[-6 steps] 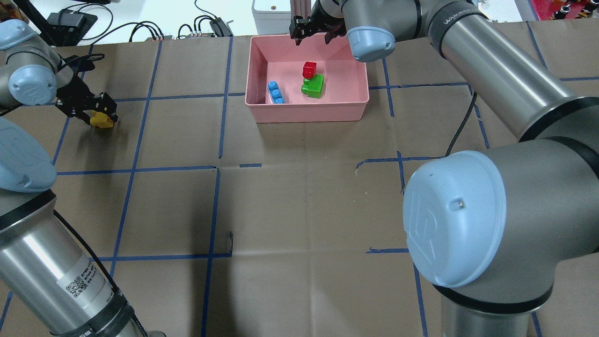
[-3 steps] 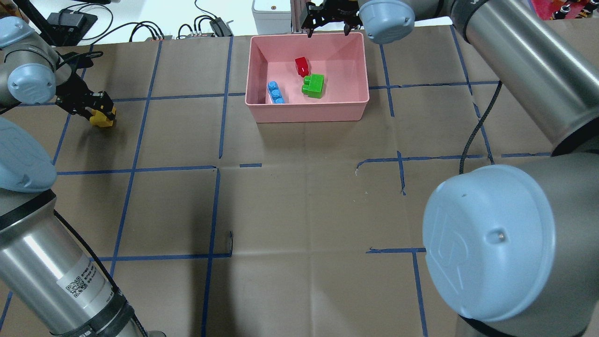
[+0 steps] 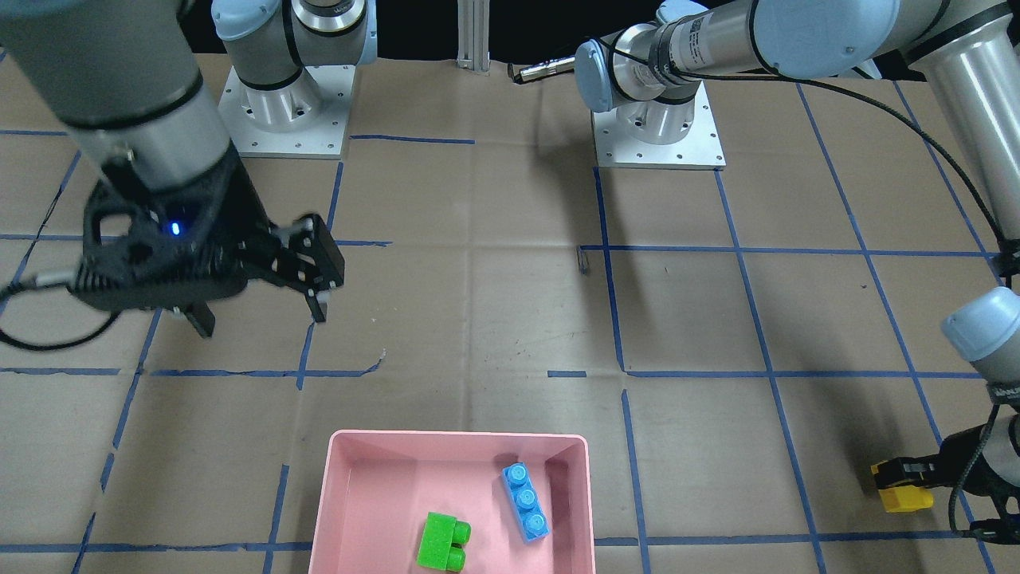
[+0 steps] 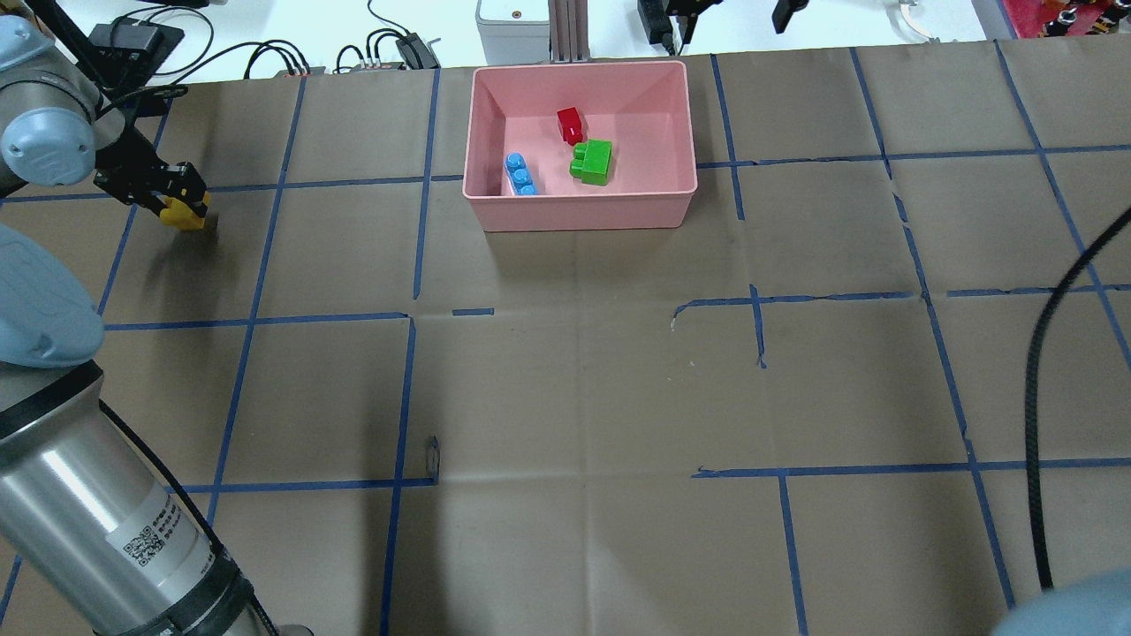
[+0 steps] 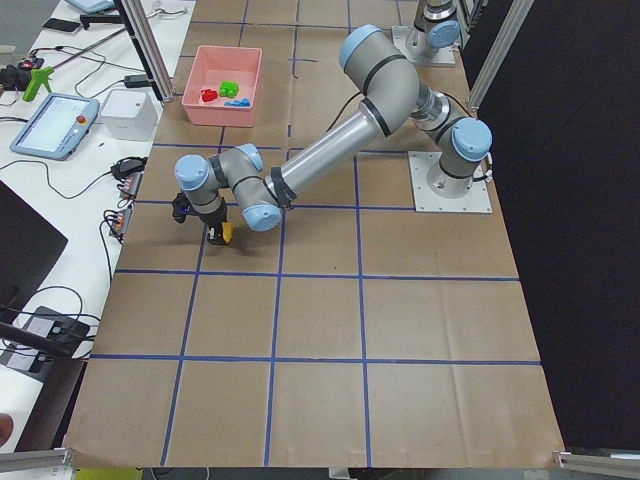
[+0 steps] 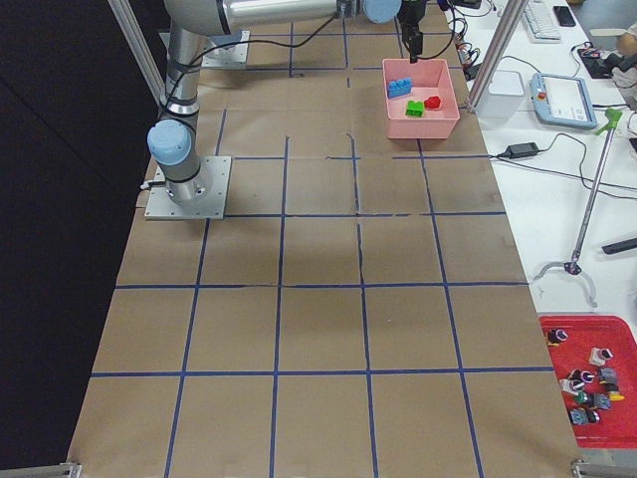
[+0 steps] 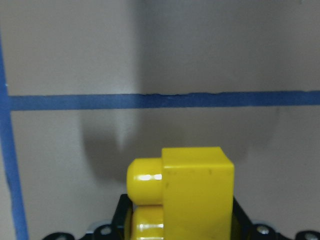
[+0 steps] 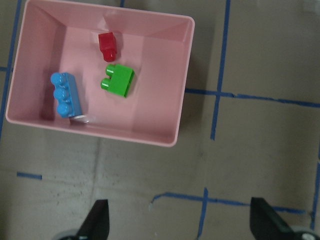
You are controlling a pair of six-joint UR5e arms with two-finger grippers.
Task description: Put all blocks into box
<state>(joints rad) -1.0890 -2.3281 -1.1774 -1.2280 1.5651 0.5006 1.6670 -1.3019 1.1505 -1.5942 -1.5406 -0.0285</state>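
Note:
The pink box (image 4: 583,214) stands at the table's far middle. In it lie the blue brick (image 4: 520,174), the green brick (image 4: 593,162) and the red brick (image 4: 571,124), which is on its side. All three show in the right wrist view: blue (image 8: 65,94), green (image 8: 118,81), red (image 8: 108,45). My left gripper (image 4: 179,200) is shut on the yellow brick (image 4: 189,214) far left of the box, low over the table; the brick shows at the bottom middle of the left wrist view (image 7: 190,190). My right gripper (image 3: 259,315) is open and empty, high above the table, off the box.
A white device (image 4: 512,22), an aluminium post (image 4: 570,26) and cables (image 4: 265,53) lie beyond the table's far edge behind the box. The right arm's black cable (image 4: 1051,397) hangs at the right. Blue tape lines grid the brown table.
My right gripper has risen and pulled away from over the box. The red brick dropped off the green one onto its side. My left gripper drifted slightly left with the yellow brick.

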